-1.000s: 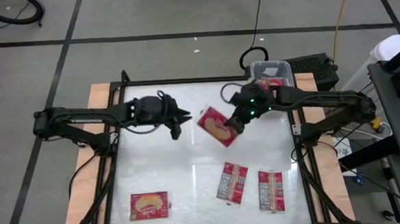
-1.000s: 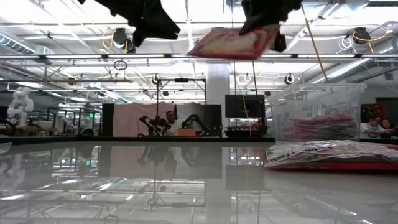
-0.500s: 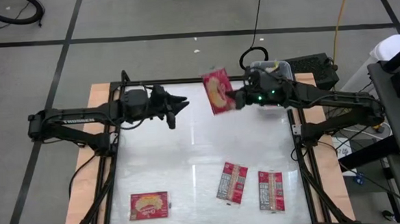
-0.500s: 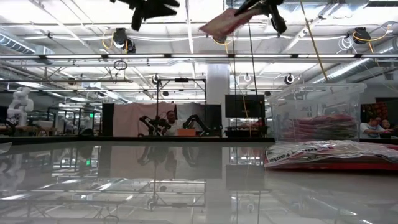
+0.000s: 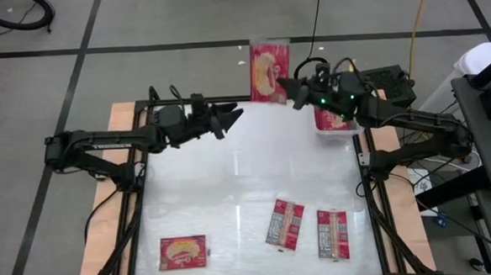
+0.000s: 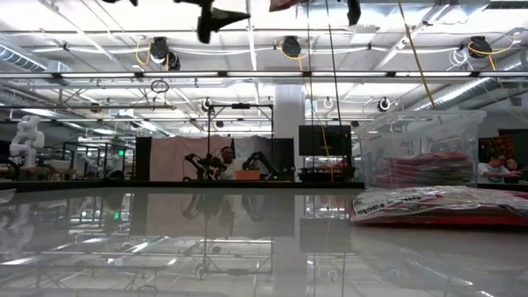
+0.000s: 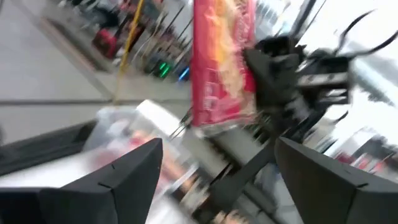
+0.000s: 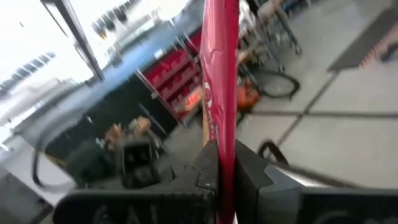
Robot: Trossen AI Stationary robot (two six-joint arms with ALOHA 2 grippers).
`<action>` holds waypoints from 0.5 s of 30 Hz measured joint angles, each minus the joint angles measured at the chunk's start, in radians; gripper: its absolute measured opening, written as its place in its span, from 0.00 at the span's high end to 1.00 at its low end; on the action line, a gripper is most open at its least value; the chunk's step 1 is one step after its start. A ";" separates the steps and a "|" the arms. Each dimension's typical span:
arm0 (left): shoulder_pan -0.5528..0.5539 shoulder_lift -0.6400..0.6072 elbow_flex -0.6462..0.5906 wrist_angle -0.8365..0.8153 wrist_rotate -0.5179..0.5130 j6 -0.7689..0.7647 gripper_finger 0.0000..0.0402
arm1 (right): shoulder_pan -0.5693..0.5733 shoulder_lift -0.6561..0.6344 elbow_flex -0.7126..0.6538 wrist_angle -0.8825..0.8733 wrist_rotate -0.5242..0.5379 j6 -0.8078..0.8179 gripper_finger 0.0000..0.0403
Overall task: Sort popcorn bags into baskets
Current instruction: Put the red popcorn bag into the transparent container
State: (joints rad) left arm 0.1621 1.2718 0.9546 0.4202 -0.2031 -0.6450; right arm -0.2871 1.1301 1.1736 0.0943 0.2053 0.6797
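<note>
My right gripper (image 5: pixel 287 86) is shut on a red popcorn bag (image 5: pixel 270 69), high above the table's far edge. The bag's popcorn picture shows in the high view, and the right wrist view shows the bag (image 8: pixel 219 62) edge-on. My left gripper (image 5: pixel 228 119) hangs open and empty a little to the left of it, pointing at the bag (image 7: pixel 221 62). The clear basket (image 5: pixel 337 120) stands at the far right corner, partly under the right arm, with red packets inside (image 6: pixel 417 169). Three more bags lie flat near the front edge (image 5: pixel 184 252) (image 5: pixel 284 224) (image 5: pixel 332 232). My right gripper pinches the bag between its two fingers (image 8: pixel 208 168) at the bag's right-hand edge (image 5: pixel 281 82). The fingers come at it about level, from the table's right. The bag juts out beyond the fingertips, lifted far clear of the table.
The table top is white and glossy inside a dark frame (image 5: pixel 139 202). A cable loop (image 5: pixel 311 67) and a dark box (image 5: pixel 386 81) sit beyond the far right corner. The middle of the table (image 5: pixel 247 171) is bare.
My right gripper has carried the bag up and from over the table's middle toward its far edge, turning it more upright. My left gripper has risen, drifted toward the far edge and the bag, and opened wider.
</note>
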 joint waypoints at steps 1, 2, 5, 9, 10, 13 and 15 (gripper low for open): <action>-0.003 0.021 0.000 0.061 -0.001 -0.009 0.22 | -0.009 0.000 0.000 0.025 -0.009 -0.008 0.98; -0.006 0.043 0.001 0.118 -0.005 -0.016 0.21 | -0.020 0.000 0.000 0.048 -0.028 -0.016 0.98; -0.008 0.095 0.001 0.278 -0.018 -0.016 0.23 | -0.051 0.000 0.000 0.116 -0.121 -0.019 0.98; 0.001 0.174 0.029 0.398 -0.035 -0.020 0.29 | -0.073 0.000 0.000 0.197 -0.214 -0.014 0.98; 0.001 0.199 0.047 0.428 -0.031 -0.013 0.30 | -0.074 0.000 0.000 0.209 -0.218 -0.014 0.98; -0.002 0.252 0.104 0.507 0.039 0.062 0.34 | -0.074 0.000 0.000 0.236 -0.229 -0.012 0.98; -0.010 0.282 0.153 0.518 0.050 0.102 0.36 | -0.074 0.001 0.000 0.244 -0.234 -0.013 0.98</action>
State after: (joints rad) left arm 0.1518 1.5542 1.1081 0.9385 -0.1530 -0.5433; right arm -0.3614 1.1309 1.1736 0.3384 -0.0288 0.6665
